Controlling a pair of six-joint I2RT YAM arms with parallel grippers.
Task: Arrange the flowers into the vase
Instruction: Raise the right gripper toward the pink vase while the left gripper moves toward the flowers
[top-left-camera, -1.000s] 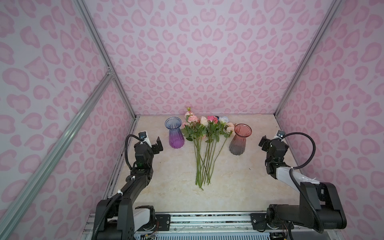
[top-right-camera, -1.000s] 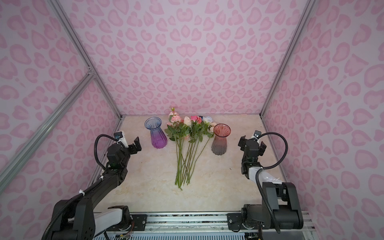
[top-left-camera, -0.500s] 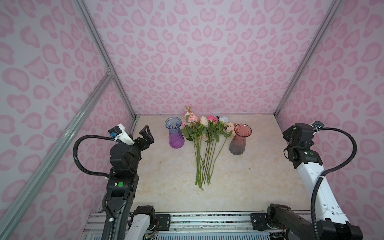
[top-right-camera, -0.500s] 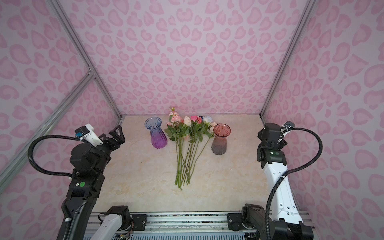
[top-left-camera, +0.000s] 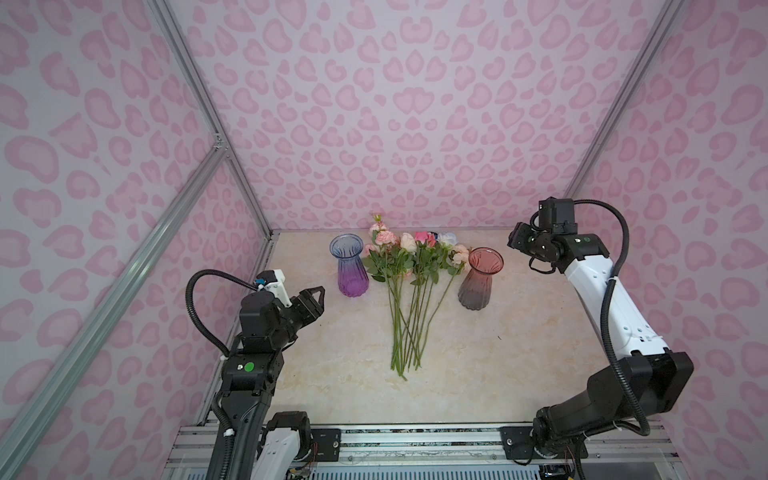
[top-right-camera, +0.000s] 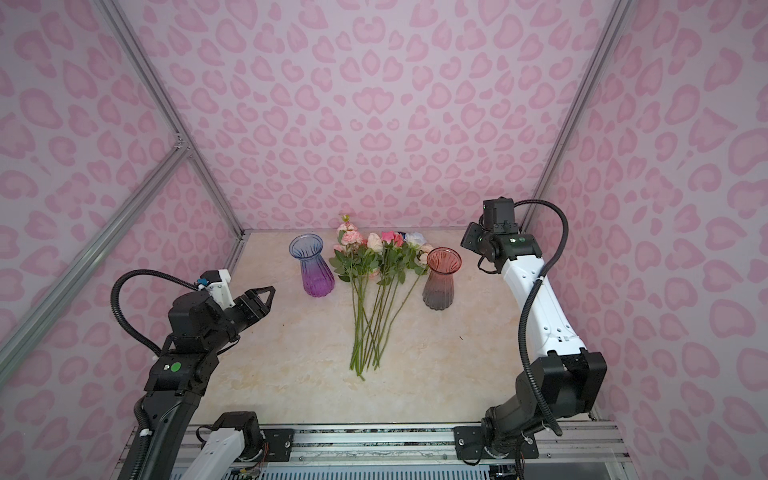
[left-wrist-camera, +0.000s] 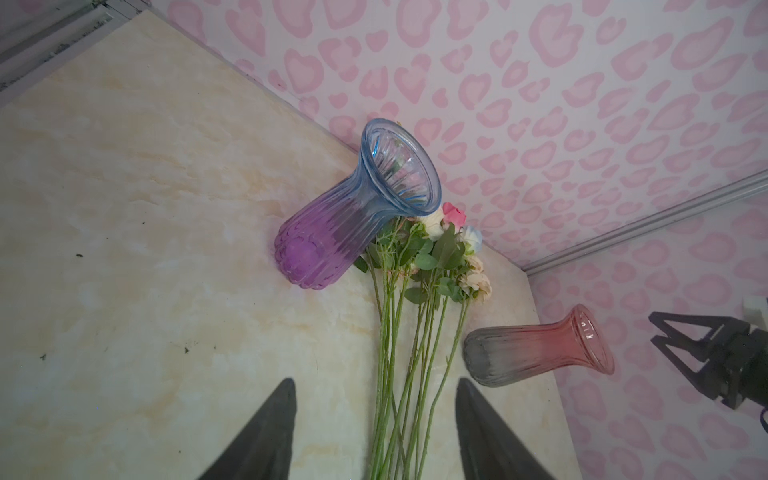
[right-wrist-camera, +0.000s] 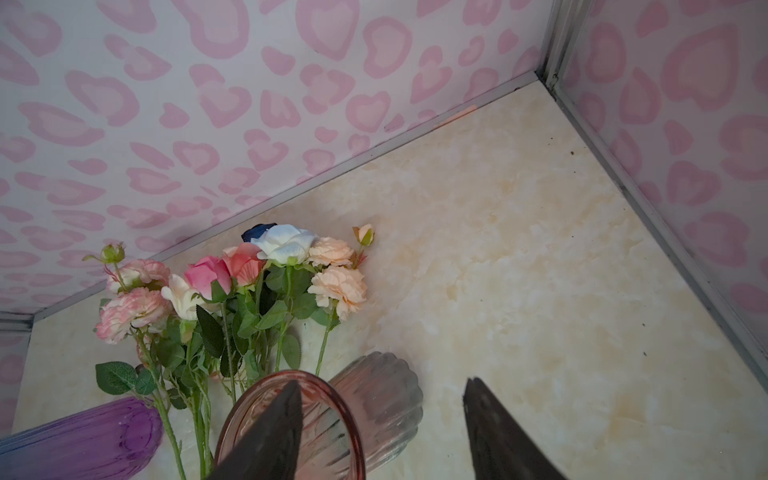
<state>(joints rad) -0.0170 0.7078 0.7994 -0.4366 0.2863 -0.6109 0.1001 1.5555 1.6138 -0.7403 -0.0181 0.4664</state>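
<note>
Left wrist view looks out between the fingers of the left end effector (left-wrist-camera: 375, 380), parted and empty, over a marbled surface (left-wrist-camera: 124, 249). Nearest me in both top views are the bunched cut stem ends of the flowers (top-left-camera: 409, 299). They lie flat, stems running front to back and fanning out, blooms toward the back wall (top-left-camera: 395, 124). A blue-purple vase (top-left-camera: 352, 270) stands upright just left of the leaves and a red-grey vase (top-left-camera: 478, 282) just right, hemming them in. Raised beside the red one, the right end effector (right-wrist-camera: 380, 381) is spread too, gripping nothing.
</note>
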